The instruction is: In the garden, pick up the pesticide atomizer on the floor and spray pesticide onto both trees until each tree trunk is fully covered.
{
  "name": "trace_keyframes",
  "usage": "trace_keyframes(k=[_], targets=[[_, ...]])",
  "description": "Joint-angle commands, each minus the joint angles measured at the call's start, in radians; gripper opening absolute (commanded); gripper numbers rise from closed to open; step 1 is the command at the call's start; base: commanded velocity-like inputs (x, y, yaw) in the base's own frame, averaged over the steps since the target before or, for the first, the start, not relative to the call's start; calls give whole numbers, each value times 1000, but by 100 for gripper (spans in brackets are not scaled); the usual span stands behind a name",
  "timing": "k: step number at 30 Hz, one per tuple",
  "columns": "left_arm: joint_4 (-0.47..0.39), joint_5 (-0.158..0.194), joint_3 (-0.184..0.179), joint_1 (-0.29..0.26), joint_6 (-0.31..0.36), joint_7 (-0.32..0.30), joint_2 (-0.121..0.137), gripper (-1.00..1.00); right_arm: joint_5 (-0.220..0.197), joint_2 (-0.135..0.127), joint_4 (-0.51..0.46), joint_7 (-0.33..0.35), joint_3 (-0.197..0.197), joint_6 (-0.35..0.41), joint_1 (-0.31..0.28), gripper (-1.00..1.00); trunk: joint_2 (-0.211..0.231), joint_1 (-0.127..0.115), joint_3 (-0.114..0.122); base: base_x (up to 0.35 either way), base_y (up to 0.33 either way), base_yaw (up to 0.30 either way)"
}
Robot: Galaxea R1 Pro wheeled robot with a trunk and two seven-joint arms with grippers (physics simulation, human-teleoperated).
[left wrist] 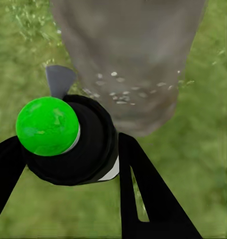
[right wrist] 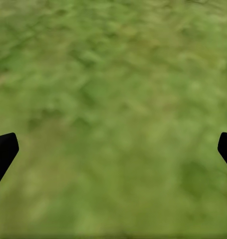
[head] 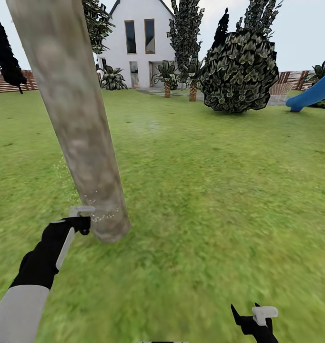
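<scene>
The left hand (left wrist: 68, 164) grips the pesticide atomizer (left wrist: 66, 139) with its fingers closed around it, just beside the base of the tree trunk (head: 81, 133), which is flecked with pale droplets. The right hand (right wrist: 113, 149) hangs spread wide and empty above the floor (right wrist: 113, 89).

Black left gripper (head: 81, 224) on grey-sleeved arm.
</scene>
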Motion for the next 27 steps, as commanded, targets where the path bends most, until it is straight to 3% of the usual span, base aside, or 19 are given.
trace_keyframes(k=[1, 3, 5, 7, 8, 10, 12, 14, 16, 19, 20, 23, 27], targets=[[-11, -6, -1, 0, 4, 0, -13, -100, 0, 0, 0, 0, 0, 0, 0, 100, 0, 0, 0, 0, 0, 0], [-44, -8, -11, 1, 17, -1, -48, -100, 0, 0, 0, 0, 0, 0, 0, 100, 0, 0, 0, 0, 0, 0], [-132, -7, -50, 7, 101, -1, -69, -100, 0, 0, 0, 0, 0, 0, 0, 100, 0, 0, 0, 0, 0, 0], [-161, -7, -50, 10, 115, -1, -62, -100, 0, 0, 0, 0, 0, 0, 0, 100, 0, 0, 0, 0, 0, 0], [-165, -9, -33, 9, 118, -2, -53, -100, 0, 0, 0, 0, 0, 0, 0, 100, 0, 0, 0, 0, 0, 0], [-166, -7, 38, 5, 121, -9, -31, -100, 0, 0, 0, 0, 0, 0, 0, 100, 0, 0, 0, 0, 0, 0], [-168, -8, 73, 0, 148, -41, 3, -100, 0, 0, 0, 0, 0, 0, 0, 100, 0, 0, 0, 0, 0, 0], [-202, -7, 75, -5, 184, -56, 15, -100, 0, 0, 0, 0, 0, 0, 0, 100, 0, 0, 0, 0, 0, 0], [-244, -7, 71, -6, 220, -58, 7, -100, 0, 0, 0, 0, 0, 0, 0, 100, 0, 0, 0, 0, 0, 0], [-310, -7, -3, -7, 262, -58, 1, -100, 1, 0, 0, 0, 0, 0, 0, 100, 0, 0, 0, 0, 0, 0], [-318, -7, -9, -7, 264, -58, 2, -100, 1, 0, 0, 0, 0, 0, 0, 100, 0, 0, 0, 0, 0, 0], [-320, -10, -2, -11, 265, -57, 12, -100, 1, 0, 0, 0, 0, 1, 0, 100, 0, 0, 0, 0, 0, 0], [-320, -20, 59, -63, 266, -54, 26, -100, 1, 0, 0, 0, 0, 1, 0, 100, 0, 0, 0, 0, 0, 0]])
